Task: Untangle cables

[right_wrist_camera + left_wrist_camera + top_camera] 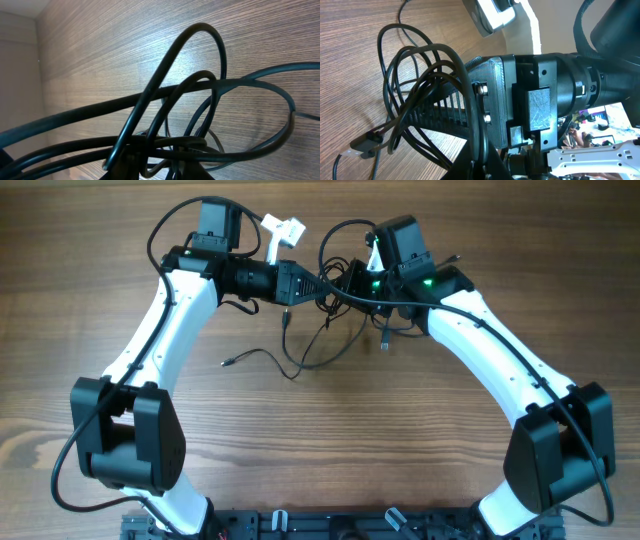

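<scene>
Cables point(322, 330) sit in a knot at the far middle of the counter point(300, 440), seen from above; the left claw point(303, 280) points in from the left and the right claw point(352, 283) points in from the right, so the knot lies right between them and both are just as near; loose loops drop toward the near side, and one long strand runs off to the left and ends in a small plug point(226, 362); a white camera mount is fixed to the left arm, apart from the knot.

From the left wrist, the cables point(405, 85) loop around a black ribbed finger point(440, 112); a plug end point(364, 145) hangs low on the left; a big black block point(520, 105) fills the right side and is in the way; I cannot tell if this claw is pinching.

From the right wrist, the cables point(165, 95) cross in big arches very close to the camera and bunch up at the bottom edge; the fingers are hidden, so I cannot tell if this claw is gripping; I think pulling the two claws apart sideways would tighten the knot, so the loose left strand looks like the best one to free.
</scene>
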`<state>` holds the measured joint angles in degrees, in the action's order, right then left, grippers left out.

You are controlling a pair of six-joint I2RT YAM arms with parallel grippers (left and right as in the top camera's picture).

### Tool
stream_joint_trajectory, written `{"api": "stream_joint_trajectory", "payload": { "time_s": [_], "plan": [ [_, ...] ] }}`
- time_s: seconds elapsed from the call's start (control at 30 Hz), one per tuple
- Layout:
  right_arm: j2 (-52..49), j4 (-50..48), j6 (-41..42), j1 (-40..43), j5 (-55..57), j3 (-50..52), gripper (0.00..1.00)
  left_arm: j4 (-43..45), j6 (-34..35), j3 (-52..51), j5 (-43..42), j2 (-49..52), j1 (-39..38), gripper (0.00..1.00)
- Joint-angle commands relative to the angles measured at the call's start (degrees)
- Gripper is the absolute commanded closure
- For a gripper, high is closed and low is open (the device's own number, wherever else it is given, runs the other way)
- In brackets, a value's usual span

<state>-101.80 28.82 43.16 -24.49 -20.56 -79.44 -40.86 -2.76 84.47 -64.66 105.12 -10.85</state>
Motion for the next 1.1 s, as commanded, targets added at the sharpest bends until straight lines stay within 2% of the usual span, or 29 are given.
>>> {"api": "stream_joint_trajectory", "payload": {
  "time_s": [0.0, 0.13, 0.37, 0.47, 0.5, 0.53, 0.6, 0.7, 0.8, 0.9, 1.0, 1.07],
  "plan": [
    [-0.96, -0.37, 0.70, -0.09, -0.46, -0.70, 0.77, -0.04, -1.31, -0.15, -2.43, 0.66, 0.13, 0.96],
    [-0.96, -0.66, 0.74, -0.09, -0.46, -0.70, 0.73, -0.04, -1.33, -0.15, -2.43, 0.66, 0.13, 0.96],
    [-0.96, -0.70, 0.50, -0.09, -0.48, -0.70, 0.76, 0.00, -1.33, -0.15, -6.27, 0.66, 0.13, 0.96],
    [-0.96, -0.72, 0.44, -0.09, -0.48, -0.70, 0.82, 0.00, -1.33, -0.15, -6.25, 0.66, 0.13, 0.96],
    [-0.96, -0.72, 0.28, -0.09, -0.50, -0.70, 0.91, 0.00, -1.33, -0.15, -6.25, 0.66, 0.13, 0.96],
    [-0.96, -0.74, 0.28, -0.09, -0.50, -0.70, 0.95, 0.00, -1.33, -0.15, -6.23, 0.66, 0.13, 0.96],
    [-0.96, -0.94, -0.61, -0.02, -1.01, -0.70, 0.96, 0.00, -1.33, -0.15, -5.97, 0.66, 0.15, 0.96],
    [-0.72, -2.71, -2.95, 1.14, -9.86, -0.70, 0.96, -0.09, -1.31, -0.15, -3.67, 0.66, 0.15, 0.96],
    [-0.57, -6.73, -4.17, 3.87, -26.25, -0.70, 0.96, -0.35, -1.29, -0.15, -0.52, 0.66, 0.15, 0.96],
    [-0.52, -8.04, -4.20, 6.47, -36.20, -0.70, 0.96, -0.31, -1.01, -0.15, 2.56, 0.66, 0.15, 0.96],
    [-0.39, -8.04, -5.70, 8.35, -41.51, -0.70, 0.96, -0.07, 2.99, -0.15, 9.62, 0.66, 0.22, 0.96],
    [0.00, -7.72, -5.90, 9.84, -43.12, -0.70, 0.96, -0.11, 6.86, -0.15, 17.44, 0.66, 0.55, 0.96]
  ]
}}
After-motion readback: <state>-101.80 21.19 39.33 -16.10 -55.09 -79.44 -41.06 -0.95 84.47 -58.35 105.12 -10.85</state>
